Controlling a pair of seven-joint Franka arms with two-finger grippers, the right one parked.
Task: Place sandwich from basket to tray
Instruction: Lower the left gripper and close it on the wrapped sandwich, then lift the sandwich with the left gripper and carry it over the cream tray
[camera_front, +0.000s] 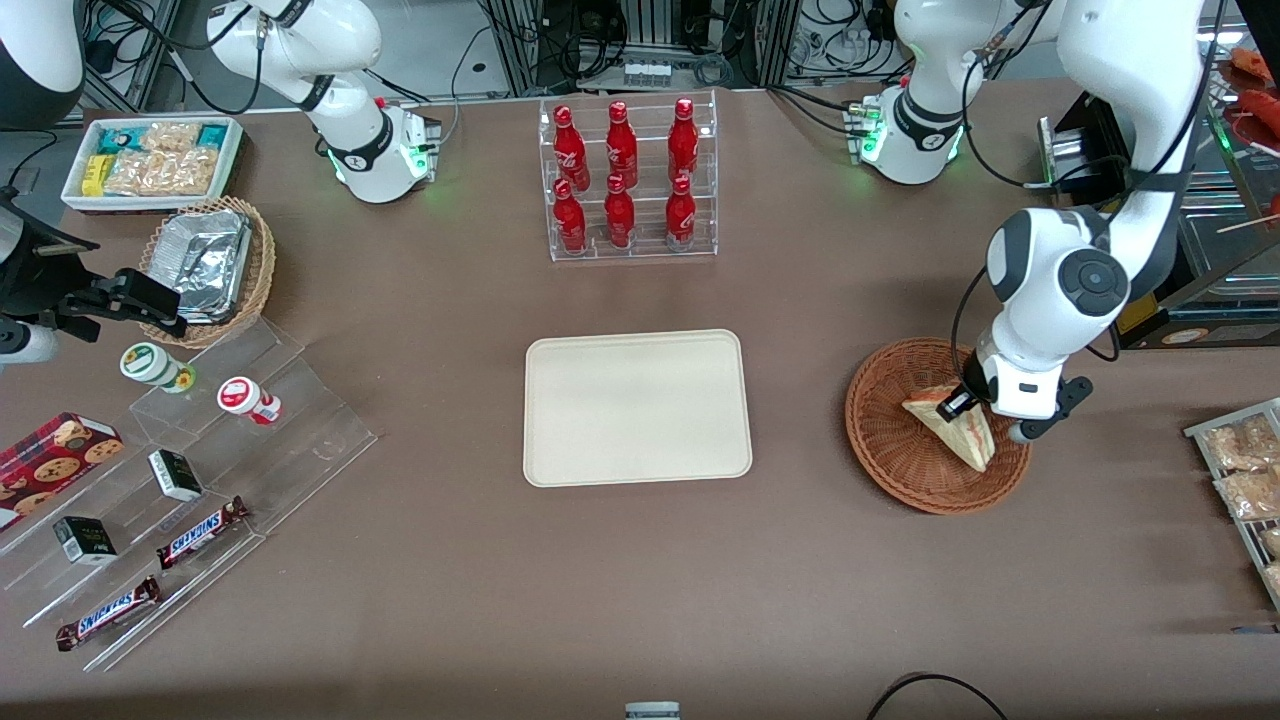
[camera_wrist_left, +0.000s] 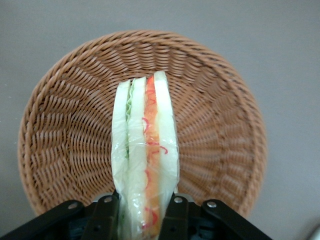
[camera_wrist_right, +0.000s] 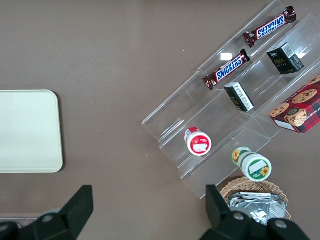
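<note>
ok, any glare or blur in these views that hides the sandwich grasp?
Left wrist view: sharp and evenly lit, gripper shut on the sandwich above the basket, faint sheen on the wrap. Front view: soft light, arm partly hides the grasp, tray without glare.

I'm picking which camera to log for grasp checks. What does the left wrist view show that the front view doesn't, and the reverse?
Only the wrist view shows the fingers pressed on both faces of the sandwich, and its red and green filling edge-on. Of the two, only the front view shows the tray, bare, lying toward the parked arm's end from the basket, plus the bottle rack and snacks. Both show the gripper holding the sandwich over the basket.
</note>
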